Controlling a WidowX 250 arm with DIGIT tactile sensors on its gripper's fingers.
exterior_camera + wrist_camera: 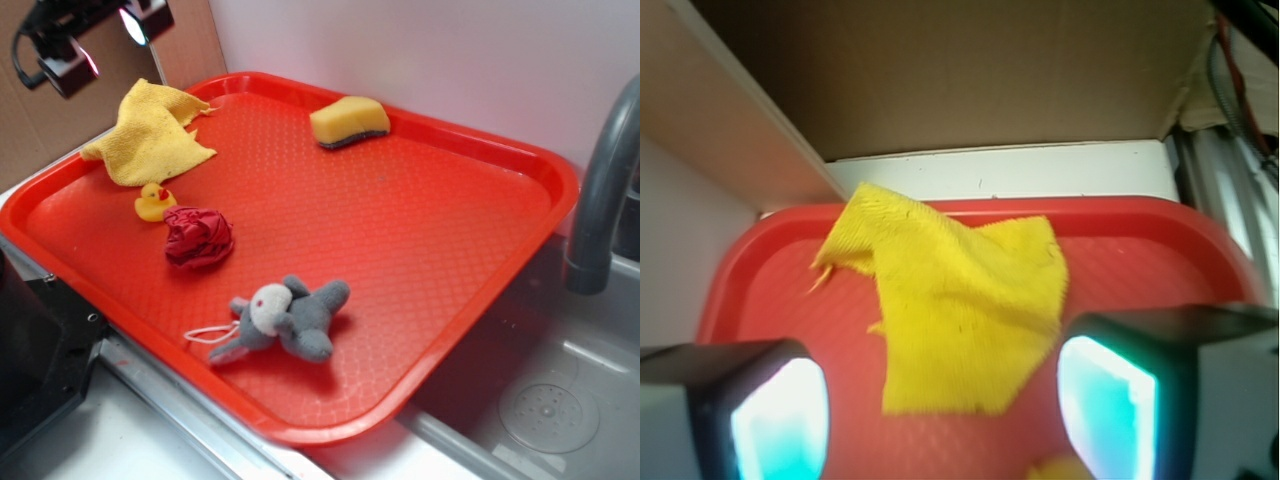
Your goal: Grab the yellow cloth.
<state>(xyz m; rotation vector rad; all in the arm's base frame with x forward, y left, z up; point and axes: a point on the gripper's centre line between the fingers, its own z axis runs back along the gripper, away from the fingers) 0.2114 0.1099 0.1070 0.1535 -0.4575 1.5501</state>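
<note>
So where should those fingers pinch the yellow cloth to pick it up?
Probably at the raised fold near the middle of the yellow cloth, coming straight down from above. It lies thin and mostly flat on the tray, so the bunched ridge gives the open gripper something to close on.

On the tray (480,130), taken as a clock face in the exterior view, the cloth (150,135) lies at ten, the sponge (350,122) at twelve and the plush toy (290,320) at six. The duck (153,203) sits just before the cloth, with the crumpled ball (198,238) beside it towards the centre. A faucet (600,190) stands off the tray at three.
</note>
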